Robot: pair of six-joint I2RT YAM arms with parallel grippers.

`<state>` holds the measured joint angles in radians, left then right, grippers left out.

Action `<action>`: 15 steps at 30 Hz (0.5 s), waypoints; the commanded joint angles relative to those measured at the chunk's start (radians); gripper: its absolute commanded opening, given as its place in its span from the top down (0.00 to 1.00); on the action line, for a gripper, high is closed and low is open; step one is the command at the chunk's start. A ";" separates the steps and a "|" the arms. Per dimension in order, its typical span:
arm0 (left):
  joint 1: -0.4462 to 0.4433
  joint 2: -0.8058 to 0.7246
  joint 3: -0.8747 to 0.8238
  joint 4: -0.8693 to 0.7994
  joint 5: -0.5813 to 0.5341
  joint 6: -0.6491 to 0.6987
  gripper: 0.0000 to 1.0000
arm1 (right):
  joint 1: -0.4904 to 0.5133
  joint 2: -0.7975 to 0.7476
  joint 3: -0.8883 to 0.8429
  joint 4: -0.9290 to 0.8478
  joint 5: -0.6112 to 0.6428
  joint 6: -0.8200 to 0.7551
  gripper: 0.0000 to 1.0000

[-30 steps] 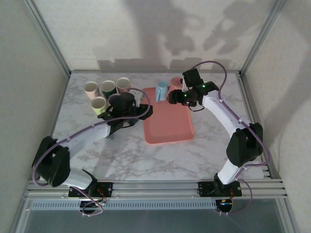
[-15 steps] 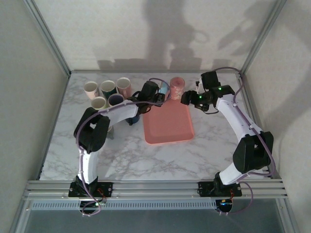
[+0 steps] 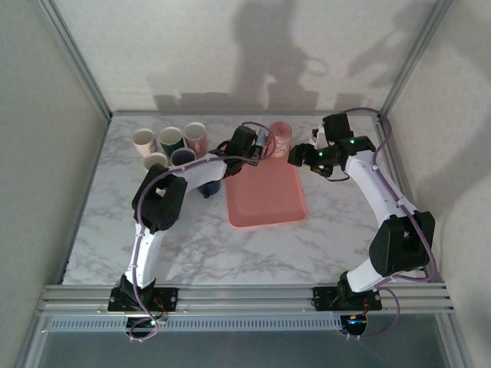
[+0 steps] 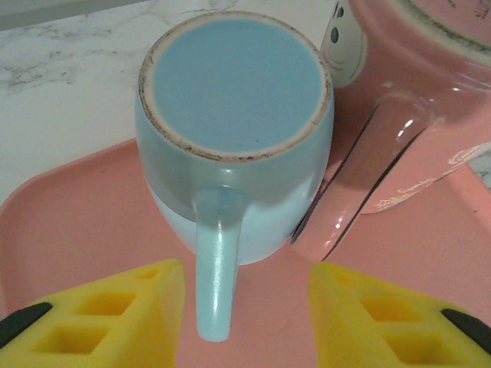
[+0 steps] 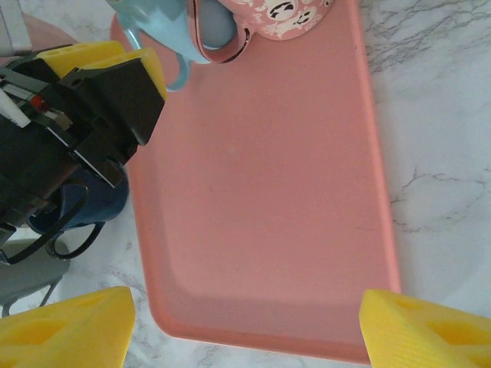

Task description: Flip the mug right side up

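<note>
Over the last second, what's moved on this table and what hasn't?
The left hand swung from beside the cups across to the far end of the tray. It now sits open astride the handle of the blue mug, not gripping. The right hand backed off to the right, open. Nothing was taken or released. Tray, cups, blue mug and pink mug look unmoved.

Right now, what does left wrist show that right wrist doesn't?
Left wrist adds: the blue mug seen base-on, its handle pointing into the gap of the open left gripper, untouched.
Right wrist adds: the tray end to end, a dark mug beside it on the marble, and the left gripper seen from outside at one end of the tray.
Both: blue mug, pink mug beside it, tray, marble.
</note>
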<state>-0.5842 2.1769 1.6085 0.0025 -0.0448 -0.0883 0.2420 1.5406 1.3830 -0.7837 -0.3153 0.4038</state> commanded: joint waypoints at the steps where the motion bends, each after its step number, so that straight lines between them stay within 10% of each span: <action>1: 0.013 0.028 0.037 -0.017 0.034 0.023 0.55 | -0.004 -0.036 -0.012 -0.018 -0.017 -0.022 0.22; 15: 0.032 0.082 0.056 -0.019 0.087 0.035 0.78 | -0.004 -0.043 -0.001 -0.015 -0.037 -0.031 0.22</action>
<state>-0.5625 2.2387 1.6367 -0.0036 0.0231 -0.0597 0.2420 1.5372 1.3830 -0.7834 -0.3290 0.3927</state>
